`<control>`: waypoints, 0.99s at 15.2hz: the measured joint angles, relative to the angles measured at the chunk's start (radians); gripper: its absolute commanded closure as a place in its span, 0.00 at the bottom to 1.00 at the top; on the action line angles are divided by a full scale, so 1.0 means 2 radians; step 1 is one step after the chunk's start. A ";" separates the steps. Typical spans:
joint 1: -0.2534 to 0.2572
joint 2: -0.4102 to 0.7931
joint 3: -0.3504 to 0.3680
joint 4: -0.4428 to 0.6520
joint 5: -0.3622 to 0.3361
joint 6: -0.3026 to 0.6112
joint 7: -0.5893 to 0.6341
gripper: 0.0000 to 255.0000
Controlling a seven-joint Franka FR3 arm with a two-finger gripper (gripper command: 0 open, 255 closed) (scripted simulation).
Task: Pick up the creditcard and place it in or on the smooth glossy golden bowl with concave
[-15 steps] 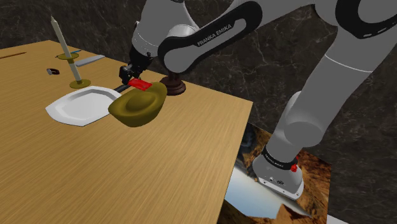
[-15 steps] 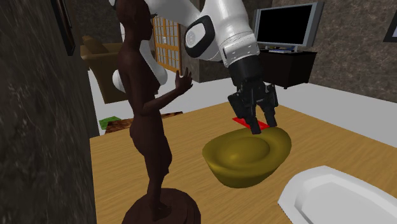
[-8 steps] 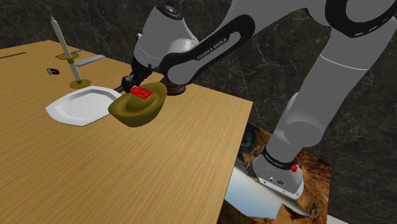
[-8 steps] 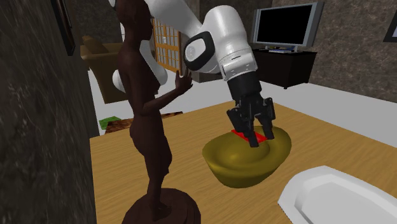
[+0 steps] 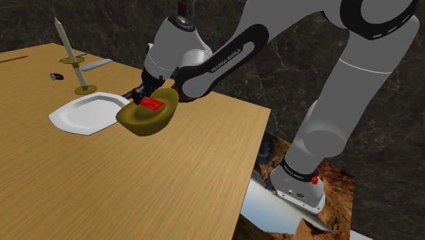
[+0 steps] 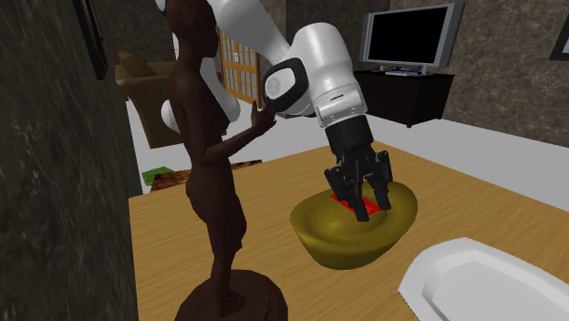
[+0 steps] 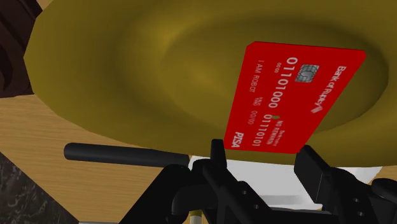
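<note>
- I am reading the pincer (image 6: 370, 206) as closed on the card (image 7: 294, 95). In the wrist view both fingers (image 7: 217, 151) are pressing against the card's long edges at its near end.
- The red card is hanging tilted, printed face up, inside the hollow of the golden bowl (image 6: 342, 242). I cannot tell whether its far end is touching the bowl.
- The pincer is dipping below the bowl's rim in the second exterior view.
- The bowl is sitting on the wooden desk (image 5: 170, 184), just beside a white plate (image 5: 82, 114) at the shoulder view's left.
- A dark brown statue (image 6: 208, 164) is standing on the desk near the bowl, apart from it.
</note>
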 measured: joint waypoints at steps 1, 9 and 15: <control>0.000 0.000 0.000 0.000 0.000 0.000 0.000 1.00; 0.000 0.000 0.000 0.000 0.000 0.000 0.000 0.00; 0.011 -0.069 -0.002 -0.024 0.070 -0.038 -0.052 0.00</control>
